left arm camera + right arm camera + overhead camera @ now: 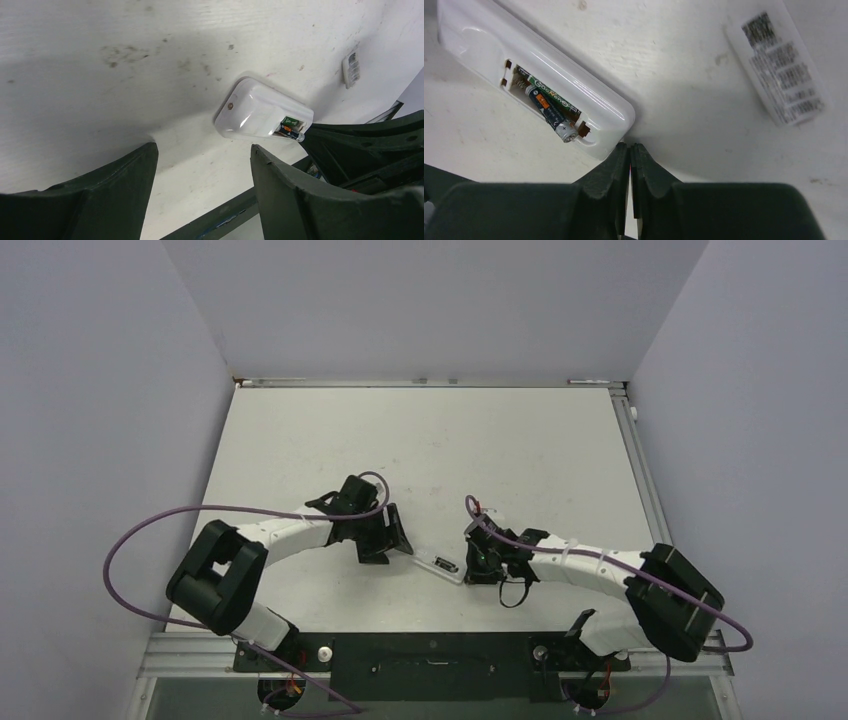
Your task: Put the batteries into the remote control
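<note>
The white remote control (479, 37) (441, 564) lies slot-up on the table between both grippers. In its open slot sit two batteries: a green-labelled one (555, 94) lying flat, and a dark one with an orange band (551, 117) beside it, slanted, its silver end at the slot's rim. My right gripper (630, 148) is shut on nothing, its tips against the remote's near end. My left gripper (202, 165) stands open just short of the remote's (252, 111) other end, with bare table between its fingers (295, 190). Both batteries (291, 128) also show in the left wrist view.
A small white cover piece with a printed label (780, 70) lies flat on the table to the right of the remote (351, 68). The table's dark near rail (220, 217) runs well in front of the left fingers. Grey walls enclose the table (330, 440).
</note>
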Robot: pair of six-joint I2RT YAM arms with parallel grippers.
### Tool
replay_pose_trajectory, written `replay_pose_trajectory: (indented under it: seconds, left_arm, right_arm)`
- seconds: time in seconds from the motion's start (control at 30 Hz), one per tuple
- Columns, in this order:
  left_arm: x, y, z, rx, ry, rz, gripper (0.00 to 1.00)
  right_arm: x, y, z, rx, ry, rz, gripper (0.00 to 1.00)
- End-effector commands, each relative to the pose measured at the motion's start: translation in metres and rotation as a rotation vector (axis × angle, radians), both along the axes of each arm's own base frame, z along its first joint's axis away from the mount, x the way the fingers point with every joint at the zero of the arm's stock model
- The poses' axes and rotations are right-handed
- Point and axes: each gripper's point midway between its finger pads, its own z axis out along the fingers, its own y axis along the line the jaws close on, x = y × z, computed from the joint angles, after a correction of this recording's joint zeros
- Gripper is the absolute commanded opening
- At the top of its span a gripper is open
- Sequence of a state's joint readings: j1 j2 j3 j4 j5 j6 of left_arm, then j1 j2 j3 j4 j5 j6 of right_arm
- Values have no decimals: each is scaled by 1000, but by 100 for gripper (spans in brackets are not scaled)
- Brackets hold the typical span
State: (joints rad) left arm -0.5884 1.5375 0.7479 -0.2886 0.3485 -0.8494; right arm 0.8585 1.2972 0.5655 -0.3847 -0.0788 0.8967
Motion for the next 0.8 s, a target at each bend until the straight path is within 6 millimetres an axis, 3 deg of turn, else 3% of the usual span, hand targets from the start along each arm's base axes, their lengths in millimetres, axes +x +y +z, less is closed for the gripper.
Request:
replay_pose_trajectory:
  seconds: [0.0, 0.23, 0.47, 0.57, 0.77]
  left_arm:
    - [5, 19, 7, 5, -48, 26, 66]
    - [20, 23, 13, -1, -73, 34, 66]
    - [22, 17, 20, -28, -70, 28, 65]
    - [14, 14, 18, -56, -44, 26, 64]
    - [1, 4, 11, -66, -17, 1, 58]
  right_arm:
    - [29, -2, -6, -136, -78, 62, 9]
    - [67, 5, 0, -210, -123, 98, 9]
    - [82, 7, 15, -235, -161, 127, 9]
    - [87, 1, 26, -260, -192, 119, 27]
    - [90, 16, 49, -173, -227, 134, 33]
